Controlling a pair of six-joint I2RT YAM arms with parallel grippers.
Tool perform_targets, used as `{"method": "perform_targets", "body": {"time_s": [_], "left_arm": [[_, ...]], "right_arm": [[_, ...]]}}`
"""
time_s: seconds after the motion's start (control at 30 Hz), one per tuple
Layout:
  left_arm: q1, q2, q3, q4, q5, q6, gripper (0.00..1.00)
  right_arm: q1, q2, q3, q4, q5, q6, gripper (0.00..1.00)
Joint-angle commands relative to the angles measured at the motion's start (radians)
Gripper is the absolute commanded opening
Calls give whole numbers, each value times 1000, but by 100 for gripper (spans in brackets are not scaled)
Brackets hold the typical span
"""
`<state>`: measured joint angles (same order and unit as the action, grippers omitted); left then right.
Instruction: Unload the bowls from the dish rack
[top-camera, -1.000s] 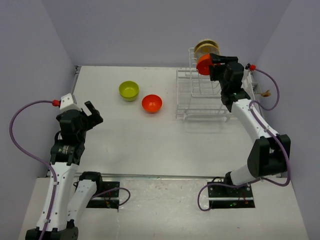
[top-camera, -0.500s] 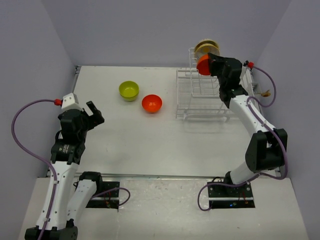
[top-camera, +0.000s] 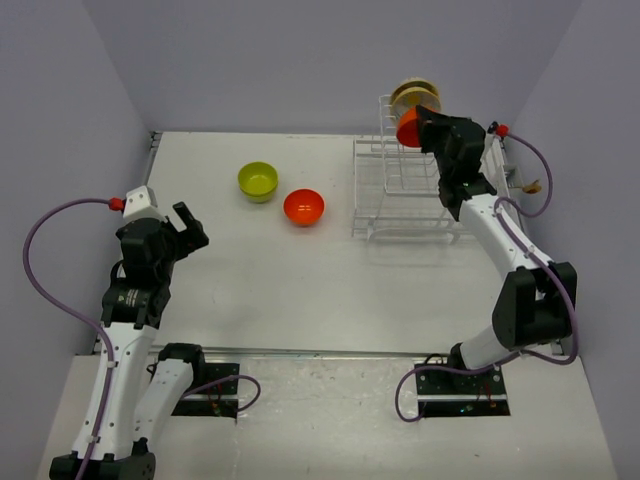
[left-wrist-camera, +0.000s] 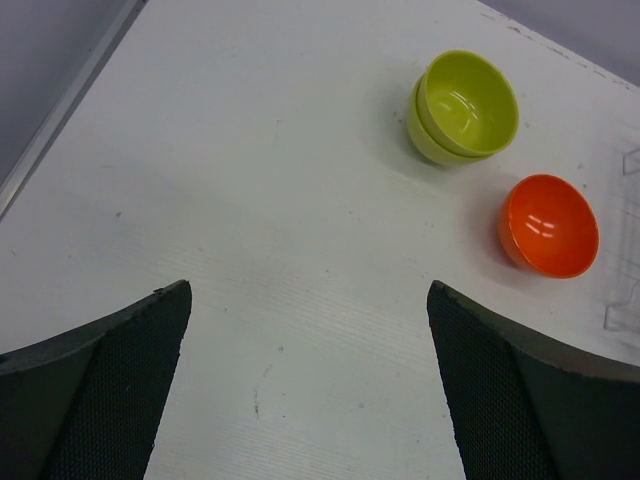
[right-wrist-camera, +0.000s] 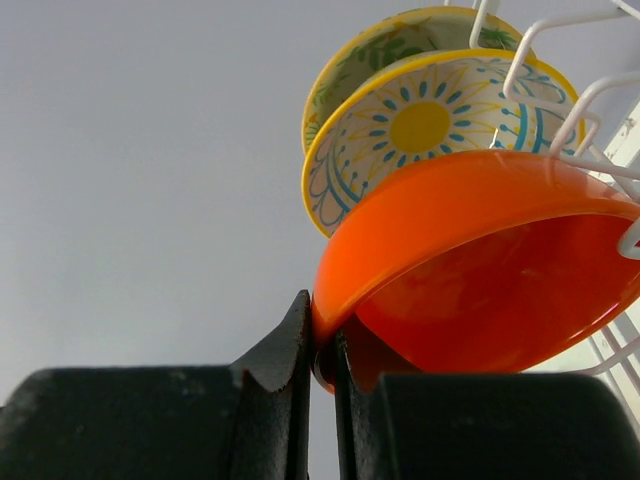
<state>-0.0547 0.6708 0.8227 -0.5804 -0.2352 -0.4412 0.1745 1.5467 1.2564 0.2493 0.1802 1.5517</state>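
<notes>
The white wire dish rack (top-camera: 385, 190) stands at the table's back right. In its upright section an orange-red bowl (top-camera: 406, 128) (right-wrist-camera: 480, 260) sits on edge, with two floral bowls (top-camera: 413, 93) (right-wrist-camera: 420, 125) behind it. My right gripper (top-camera: 425, 125) (right-wrist-camera: 322, 345) is shut on that orange-red bowl's rim, one finger inside and one outside. On the table lie a lime-green bowl (top-camera: 258, 180) (left-wrist-camera: 465, 100), which looks nested in a second one, and another orange-red bowl (top-camera: 304, 206) (left-wrist-camera: 550, 225). My left gripper (top-camera: 185, 225) (left-wrist-camera: 310, 390) hovers open and empty over the table's left side.
The rack's white wires (right-wrist-camera: 590, 100) cross in front of the bowls on the right of the right wrist view. Grey walls close in the table on three sides. A raised metal strip (top-camera: 152, 160) runs along the left edge.
My right gripper has closed on the rim of the orange-red bowl in the rack and shifted slightly towards it. The left arm has barely moved.
</notes>
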Motion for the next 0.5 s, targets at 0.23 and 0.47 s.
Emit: {"method": "perform_targets", "body": {"time_s": [0.23,0.47], "left_arm": [[-5,7,0,50,7,27,100],[-5,18,9,48,-1,25,100]], "right_arm": [[-15,-142,-17,119,-2,-62,0],[-15,-188,3,182,-174,-229,0]]}}
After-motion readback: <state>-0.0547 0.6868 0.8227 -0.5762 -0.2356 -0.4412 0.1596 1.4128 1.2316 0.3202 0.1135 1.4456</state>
